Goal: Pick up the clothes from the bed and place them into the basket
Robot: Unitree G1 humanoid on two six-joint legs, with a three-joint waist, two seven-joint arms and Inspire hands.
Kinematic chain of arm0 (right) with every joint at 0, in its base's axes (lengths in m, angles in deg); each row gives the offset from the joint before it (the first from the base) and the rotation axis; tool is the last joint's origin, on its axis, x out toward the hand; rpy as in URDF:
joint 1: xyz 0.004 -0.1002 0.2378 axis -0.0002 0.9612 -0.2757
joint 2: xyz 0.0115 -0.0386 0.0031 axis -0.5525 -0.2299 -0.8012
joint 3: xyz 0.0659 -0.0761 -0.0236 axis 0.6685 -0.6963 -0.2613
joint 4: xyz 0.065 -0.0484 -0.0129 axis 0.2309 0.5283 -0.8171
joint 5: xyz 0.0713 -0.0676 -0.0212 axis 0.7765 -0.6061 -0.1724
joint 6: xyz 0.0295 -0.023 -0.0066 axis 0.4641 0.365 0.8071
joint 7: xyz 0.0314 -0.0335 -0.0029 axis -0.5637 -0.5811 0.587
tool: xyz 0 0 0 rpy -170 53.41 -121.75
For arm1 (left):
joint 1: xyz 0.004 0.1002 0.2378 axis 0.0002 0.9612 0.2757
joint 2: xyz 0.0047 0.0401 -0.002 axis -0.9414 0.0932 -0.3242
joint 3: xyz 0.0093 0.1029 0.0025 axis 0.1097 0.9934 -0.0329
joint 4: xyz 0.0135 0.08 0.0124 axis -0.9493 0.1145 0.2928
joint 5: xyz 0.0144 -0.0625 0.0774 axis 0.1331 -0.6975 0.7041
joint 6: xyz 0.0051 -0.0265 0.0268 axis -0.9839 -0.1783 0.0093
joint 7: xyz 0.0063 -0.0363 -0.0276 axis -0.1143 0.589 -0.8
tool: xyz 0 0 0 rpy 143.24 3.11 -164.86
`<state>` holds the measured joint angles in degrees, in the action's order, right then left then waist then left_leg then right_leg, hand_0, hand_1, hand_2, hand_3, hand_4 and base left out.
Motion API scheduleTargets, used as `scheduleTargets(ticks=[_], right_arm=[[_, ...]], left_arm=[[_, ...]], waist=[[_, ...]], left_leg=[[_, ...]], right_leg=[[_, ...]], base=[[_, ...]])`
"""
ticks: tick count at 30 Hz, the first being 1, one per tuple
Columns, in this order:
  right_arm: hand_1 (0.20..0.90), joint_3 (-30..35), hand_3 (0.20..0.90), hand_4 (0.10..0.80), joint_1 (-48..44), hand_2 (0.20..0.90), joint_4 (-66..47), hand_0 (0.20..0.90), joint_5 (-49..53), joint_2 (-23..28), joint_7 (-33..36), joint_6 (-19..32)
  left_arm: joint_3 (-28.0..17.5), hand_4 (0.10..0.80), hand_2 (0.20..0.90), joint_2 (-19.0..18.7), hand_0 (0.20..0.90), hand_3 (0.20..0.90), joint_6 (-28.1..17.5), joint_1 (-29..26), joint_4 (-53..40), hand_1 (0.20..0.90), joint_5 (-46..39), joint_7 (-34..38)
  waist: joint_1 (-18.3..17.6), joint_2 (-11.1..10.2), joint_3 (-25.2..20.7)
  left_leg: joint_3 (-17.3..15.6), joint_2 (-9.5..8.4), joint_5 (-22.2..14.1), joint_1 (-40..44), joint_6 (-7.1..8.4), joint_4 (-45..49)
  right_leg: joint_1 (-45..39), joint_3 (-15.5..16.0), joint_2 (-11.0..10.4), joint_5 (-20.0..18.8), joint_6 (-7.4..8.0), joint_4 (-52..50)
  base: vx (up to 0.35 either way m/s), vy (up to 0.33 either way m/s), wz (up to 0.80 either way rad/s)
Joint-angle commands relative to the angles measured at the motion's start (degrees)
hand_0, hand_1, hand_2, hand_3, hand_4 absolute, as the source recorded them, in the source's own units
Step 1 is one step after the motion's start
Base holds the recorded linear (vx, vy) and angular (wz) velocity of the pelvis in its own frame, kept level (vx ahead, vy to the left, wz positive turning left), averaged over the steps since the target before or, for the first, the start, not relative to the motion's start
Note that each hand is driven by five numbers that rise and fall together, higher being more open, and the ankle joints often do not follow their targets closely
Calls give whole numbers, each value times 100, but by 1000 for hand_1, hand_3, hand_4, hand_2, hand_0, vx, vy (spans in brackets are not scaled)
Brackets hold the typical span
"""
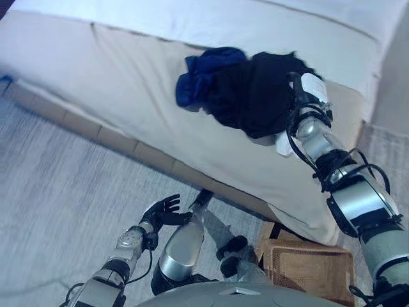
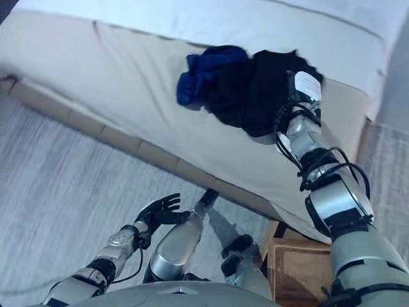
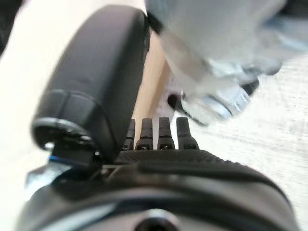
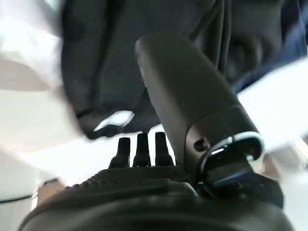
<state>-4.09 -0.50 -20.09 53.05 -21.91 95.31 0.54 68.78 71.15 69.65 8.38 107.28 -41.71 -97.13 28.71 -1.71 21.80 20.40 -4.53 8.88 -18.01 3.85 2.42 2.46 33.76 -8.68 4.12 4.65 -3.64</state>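
A black garment (image 1: 255, 93) and a blue garment (image 1: 204, 77) lie bunched together on the beige bed (image 1: 128, 83). My right hand (image 1: 307, 88) is moving above the black garment's right edge. In the right wrist view its fingers (image 4: 139, 147) are straight and its thumb (image 4: 187, 96) stands out, with the black cloth (image 4: 106, 62) just past them; it holds nothing. My left hand (image 1: 163, 210) hangs low over the floor beside the bed, fingers spread and empty. It also shows in the left wrist view (image 3: 159, 132). The wicker basket (image 1: 310, 265) stands on the floor at the lower right.
The bed's side slopes down to a wooden base (image 1: 115, 141) along the grey carpet (image 1: 57, 192). White bedding (image 1: 255, 22) covers the far part of the bed. The basket sits close to the bed's near corner, below my right arm.
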Motion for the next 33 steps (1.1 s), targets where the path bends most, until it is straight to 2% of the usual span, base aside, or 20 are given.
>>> scheduleTargets(ticks=[1, 4, 8, 12, 13, 14, 15, 18, 21, 23, 24, 26, 29, 33], right_arm=[[900, -217, 900, 800, -434, 900, -227, 900, -316, 335, 460, -11], [900, -252, 900, 800, -661, 900, -58, 900, -475, 411, 427, -35], [900, -323, 900, 800, -906, 900, 33, 900, -672, 525, 45, -348], [900, -394, 900, 800, -1096, 900, 396, 900, -1001, 522, -461, -658], [822, -463, 809, 709, -1152, 822, 494, 822, -1031, 529, -612, -761], [462, -498, 389, 289, -1204, 462, 560, 462, -1020, 543, -648, -839], [300, -533, 200, 100, -1278, 300, 584, 300, -957, 564, -614, -854], [300, -549, 200, 100, -1369, 300, 481, 300, -593, 576, -295, -695], [300, -419, 200, 100, -1439, 300, -117, 300, 174, 601, 446, -175], [300, -132, 200, 100, -1405, 300, -1022, 300, 815, 649, 1010, 89], [300, 232, 200, 100, -1255, 300, -1626, 300, 1005, 666, 1278, 398], [300, 760, 200, 100, -959, 300, -2489, 300, 1277, 719, 1466, 867], [300, 1435, 200, 100, -526, 300, -3656, 300, 1369, 820, 1424, 1043], [300, 2140, 200, 100, 338, 300, -5154, 300, 1212, 1042, 1665, 1214]], left_arm=[[161, 800, 900, -569, 900, 900, -190, 830, 424, 900, -56, -74], [134, 800, 900, -439, 900, 900, -337, 893, 450, 900, -223, -170], [126, 800, 900, -262, 900, 900, -416, 1002, 317, 900, -446, -305], [133, 800, 900, -257, 900, 900, -490, 1062, 136, 900, -523, -352], [93, 800, 900, -298, 900, 900, -469, 1061, 60, 900, -544, -391], [77, 800, 900, -339, 900, 900, -448, 1053, -2, 900, -544, -406], [68, 800, 900, -397, 900, 900, -466, 1059, -71, 900, -553, -394], [28, 800, 900, -510, 900, 900, -425, 1087, -253, 900, -630, -343], [-49, 800, 900, -535, 900, 900, -395, 1175, -322, 900, -710, -246], [-174, 800, 900, -514, 900, 900, -401, 1270, -316, 900, -752, -192], [-257, 800, 900, -492, 900, 900, -420, 1334, -267, 900, -744, -133], [-389, 800, 900, -477, 900, 900, -374, 1402, -204, 900, -566, -40], [-454, 800, 900, -511, 900, 900, -351, 1508, -110, 900, -391, 30], [-518, 800, 900, -478, 900, 900, -274, 1659, -4, 900, 1, 116]], waist=[[84, -3, -55], [144, 176, -36], [172, 412, 24], [217, 521, 207], [246, 517, 264], [267, 508, 313], [284, 474, 400], [304, 364, 521], [264, 230, 587], [165, 129, 584], [71, 44, 539], [-89, -91, 385], [-325, -176, 113], [-787, -232, -566]], left_leg=[[-477, -25, -698, 124, -500, -30], [-398, -64, -621, 13, -466, -26], [-386, -132, -597, -195, -434, 185], [-461, -182, -624, -488, -441, 523], [-479, -185, -624, -575, -439, 592], [-491, -185, -625, -642, -442, 647], [-511, -175, -635, -742, -449, 734], [-532, -128, -632, -843, -460, 770], [-563, -65, -698, -807, -454, 805], [-618, -9, -784, -697, -443, 814], [-670, 25, -849, -577, -444, 794], [-767, 85, -940, -344, -440, 708], [-920, 165, -1055, 82, -442, 501], [-1142, 217, -1148, 825, -471, 114]], right_leg=[[141, -104, -346, 371, -232, -1114], [239, -20, -480, 517, -253, -1285], [418, -54, -665, 676, -265, -1590], [659, -151, -793, 717, -240, -1955], [701, -166, -787, 714, -230, -1983], [746, -167, -778, 693, -218, -2015], [834, -184, -765, 643, -202, -2068], [925, -154, -681, 512, -132, -2016], [922, -157, -616, 327, -64, -1880], [853, -220, -558, 235, -43, -1732], [754, -288, -505, 177, -33, -1593], [563, -437, -396, 133, -21, -1325], [270, -657, -263, 109, -7, -1034], [-177, -1044, -33, 148, 1, -568]], base=[[25, 101, 26], [5, 164, 18], [11, 176, 9], [16, 80, 0], [0, 0, 0], [26, -68, 3], [13, -82, 1], [-4, -116, 1], [-6, -87, -8], [-9, -46, -28], [17, -47, -50], [85, -67, -61], [137, -52, -36], [134, -44, -34]])
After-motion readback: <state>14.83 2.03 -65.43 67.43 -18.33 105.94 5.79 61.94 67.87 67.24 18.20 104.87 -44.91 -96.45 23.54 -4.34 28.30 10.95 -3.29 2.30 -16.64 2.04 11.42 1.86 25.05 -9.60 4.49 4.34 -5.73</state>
